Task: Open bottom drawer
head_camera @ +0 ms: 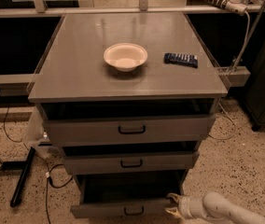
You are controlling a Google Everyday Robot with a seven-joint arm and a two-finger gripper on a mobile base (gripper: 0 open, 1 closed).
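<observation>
The bottom drawer (100, 210) of the grey cabinet stands pulled out, and its dark inside (128, 188) shows above its narrow front. Its small black loop handle (134, 211) sits at the centre of the front. My gripper (171, 205) is at the right end of that drawer front, low in the camera view, with its white arm (221, 209) coming in from the lower right. Its two yellowish fingertips (173, 198) stand apart, holding nothing.
The middle drawer (90, 164) and the wide top drawer (86, 131) are also partly out. A cream bowl (125, 56) and a dark remote (181, 59) lie on the cabinet top (76, 73). Cables (48, 181) and a black bar (23, 176) lie on the floor at left.
</observation>
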